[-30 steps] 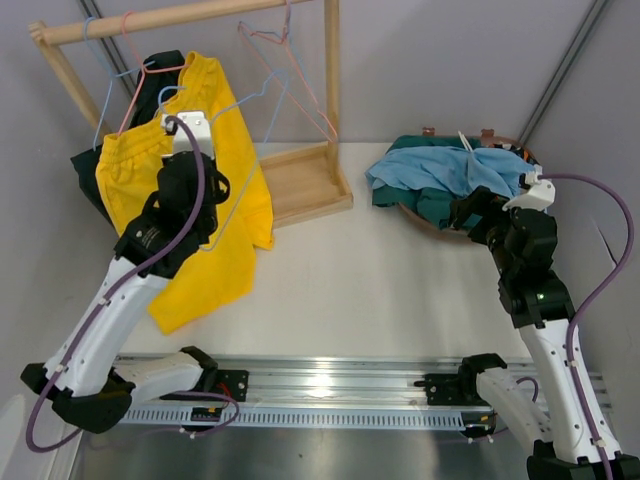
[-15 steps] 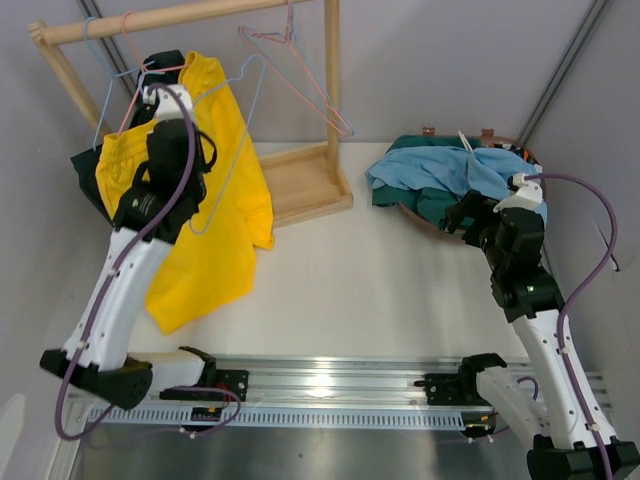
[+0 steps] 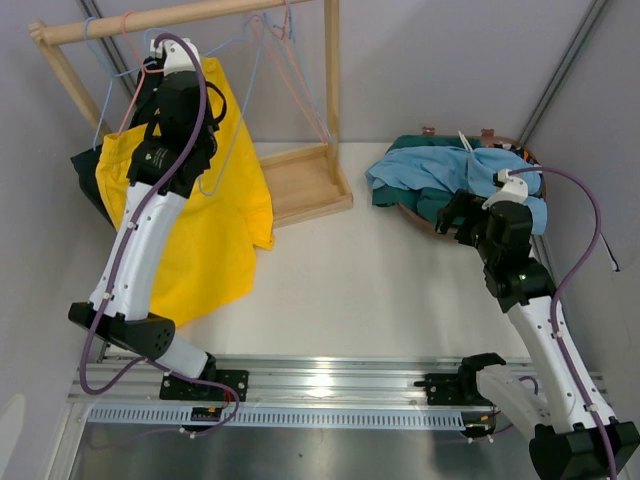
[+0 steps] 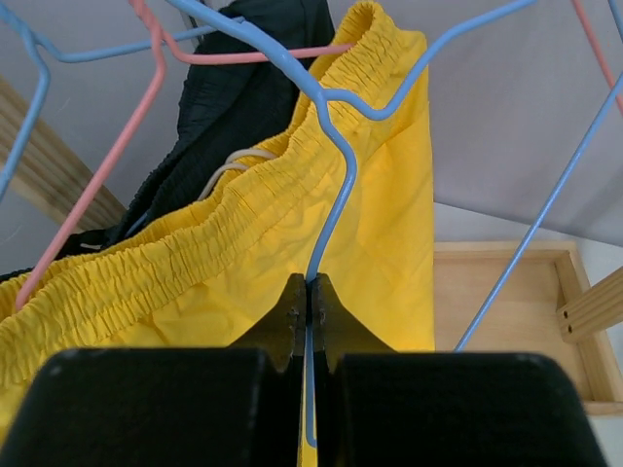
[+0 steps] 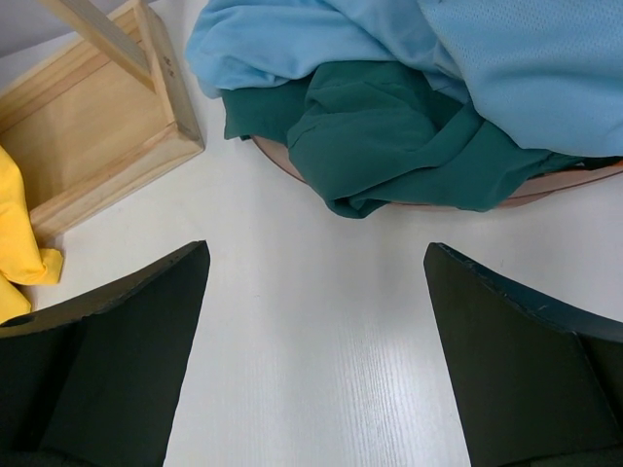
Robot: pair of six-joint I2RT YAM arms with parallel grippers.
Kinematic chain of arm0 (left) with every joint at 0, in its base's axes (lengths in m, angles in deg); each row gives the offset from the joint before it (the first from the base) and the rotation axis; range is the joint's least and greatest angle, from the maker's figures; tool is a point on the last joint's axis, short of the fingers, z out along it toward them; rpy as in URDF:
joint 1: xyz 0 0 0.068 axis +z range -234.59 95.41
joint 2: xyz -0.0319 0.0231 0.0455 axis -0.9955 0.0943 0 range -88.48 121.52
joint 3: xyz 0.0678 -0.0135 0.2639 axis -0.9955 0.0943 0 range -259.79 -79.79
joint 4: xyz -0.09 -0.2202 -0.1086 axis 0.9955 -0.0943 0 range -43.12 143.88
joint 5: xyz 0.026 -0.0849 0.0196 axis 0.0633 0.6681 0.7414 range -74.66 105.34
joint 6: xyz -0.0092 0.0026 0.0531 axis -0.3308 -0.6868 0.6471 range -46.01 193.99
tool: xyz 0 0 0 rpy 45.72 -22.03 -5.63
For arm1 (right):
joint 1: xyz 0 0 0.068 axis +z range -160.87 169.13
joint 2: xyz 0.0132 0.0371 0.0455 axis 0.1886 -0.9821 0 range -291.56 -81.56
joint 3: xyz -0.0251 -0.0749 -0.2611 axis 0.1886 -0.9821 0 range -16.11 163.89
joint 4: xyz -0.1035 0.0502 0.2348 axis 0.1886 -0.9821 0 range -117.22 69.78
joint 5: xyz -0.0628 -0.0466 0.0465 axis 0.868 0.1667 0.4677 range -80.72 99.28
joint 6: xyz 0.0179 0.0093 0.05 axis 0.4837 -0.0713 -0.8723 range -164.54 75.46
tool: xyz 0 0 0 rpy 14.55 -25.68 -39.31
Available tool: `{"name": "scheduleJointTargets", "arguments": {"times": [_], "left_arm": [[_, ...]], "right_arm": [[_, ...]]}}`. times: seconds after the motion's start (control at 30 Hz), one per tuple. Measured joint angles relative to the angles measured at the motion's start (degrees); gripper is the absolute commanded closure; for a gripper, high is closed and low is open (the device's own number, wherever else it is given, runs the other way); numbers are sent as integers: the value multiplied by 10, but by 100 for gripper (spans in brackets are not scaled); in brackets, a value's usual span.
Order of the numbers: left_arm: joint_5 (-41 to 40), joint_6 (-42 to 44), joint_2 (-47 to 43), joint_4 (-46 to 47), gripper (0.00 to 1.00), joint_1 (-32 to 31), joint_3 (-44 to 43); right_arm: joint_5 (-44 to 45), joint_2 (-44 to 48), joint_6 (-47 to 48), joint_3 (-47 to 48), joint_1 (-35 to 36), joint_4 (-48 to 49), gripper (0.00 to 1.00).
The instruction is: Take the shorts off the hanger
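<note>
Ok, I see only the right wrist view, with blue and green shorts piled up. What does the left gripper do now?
Observer: The left gripper is shut on the blue hanger wire, just under the waistband of the yellow shorts.
Operator: Are they off it?
Observer: Yes, they seem to hang on the pink one near the rail, lower end on the table.
Operator: And the black ones?
Observer: The black shorts hang behind the yellow.
</note>
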Motion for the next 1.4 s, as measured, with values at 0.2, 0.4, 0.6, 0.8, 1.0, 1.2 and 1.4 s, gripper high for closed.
{"name": "scheduleJointTargets", "arguments": {"times": [0.2,0.4,0.6,0.8,1.0,1.2,1.4], "left_arm": [[-18,12,-1,12,100,-12,-10],[-30,31,20,10,100,-18,-63],[-37,53,96,-3,100,-17,-181],[-15,56,170,-15,100,0,-245],[18,52,216,-37,100,23,-254],[37,37,198,-36,85,26,-232],[52,26,141,-61,57,23,-173]], "right_arm": [[0,-17,-1,0,4,1,1],[3,-30,-7,0,22,4,1],[16,-37,-8,0,49,7,1],[27,-36,-8,0,53,7,1],[29,-34,-8,0,53,7,1],[28,-33,-13,-10,54,14,1],[28,-33,-21,-24,67,24,1]]}}
